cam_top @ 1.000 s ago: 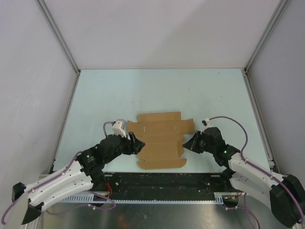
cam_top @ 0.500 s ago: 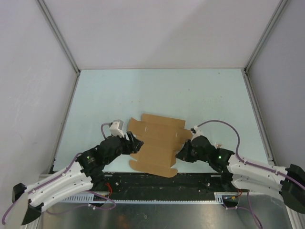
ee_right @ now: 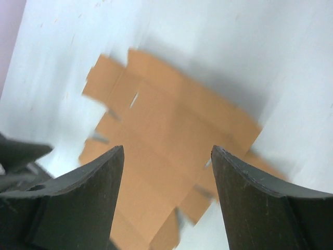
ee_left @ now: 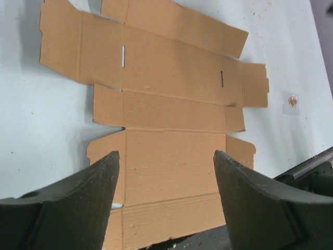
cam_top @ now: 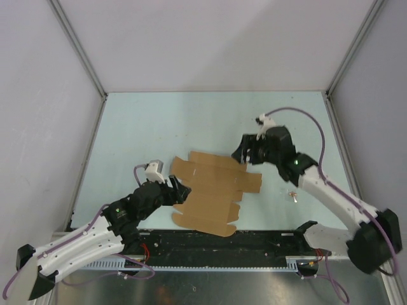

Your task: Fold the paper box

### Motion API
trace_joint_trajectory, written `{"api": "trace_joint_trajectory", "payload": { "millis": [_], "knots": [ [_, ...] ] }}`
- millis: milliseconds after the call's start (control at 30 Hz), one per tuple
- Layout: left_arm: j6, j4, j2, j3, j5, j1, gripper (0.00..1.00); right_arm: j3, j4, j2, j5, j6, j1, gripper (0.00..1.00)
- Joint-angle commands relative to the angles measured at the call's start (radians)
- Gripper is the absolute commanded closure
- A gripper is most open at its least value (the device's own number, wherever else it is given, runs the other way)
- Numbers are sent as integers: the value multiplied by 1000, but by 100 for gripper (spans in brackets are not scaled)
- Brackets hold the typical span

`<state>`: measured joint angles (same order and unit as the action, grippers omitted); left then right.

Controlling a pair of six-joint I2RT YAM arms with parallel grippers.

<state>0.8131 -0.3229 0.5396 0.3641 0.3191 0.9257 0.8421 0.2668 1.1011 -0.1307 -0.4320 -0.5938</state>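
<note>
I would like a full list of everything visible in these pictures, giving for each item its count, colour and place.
paper box: one, brown, lying as a flat unfolded sheet on the near half of the table
small object: one, reddish, on the table right of the sheet; too small to identify
table: one, pale blue-green, under everything
walls: three, whitish, left, back and right of the table
left gripper: one, black, open, at the sheet's left edge
right gripper: one, black, open, at the sheet's far right corner
</note>
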Motion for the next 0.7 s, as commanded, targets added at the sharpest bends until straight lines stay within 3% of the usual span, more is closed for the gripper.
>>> {"api": "trace_joint_trajectory", "payload": {
  "millis": [0, 33, 67, 233, 500, 667],
  "knots": [
    [0, 15, -13, -5, 24, 2, 17, 170, -115, 214, -271, 256, 152, 25],
    [1, 16, -15, -5, 37, 2, 6, 217, -75, 323, -267, 294, 155, 25],
    [4, 15, -26, -5, 41, -1, 1, 320, -52, 386, -264, 329, 155, 24],
    [6, -10, -44, 15, 60, -22, 0, 471, -18, 626, -385, 524, 169, 22],
    [-22, -21, -199, -4, 116, -31, 0, 614, 96, 821, -616, 650, 238, 19],
    [-48, -39, -273, -16, 126, -34, 0, 670, 147, 901, -636, 714, 221, 19]
  ]
}}
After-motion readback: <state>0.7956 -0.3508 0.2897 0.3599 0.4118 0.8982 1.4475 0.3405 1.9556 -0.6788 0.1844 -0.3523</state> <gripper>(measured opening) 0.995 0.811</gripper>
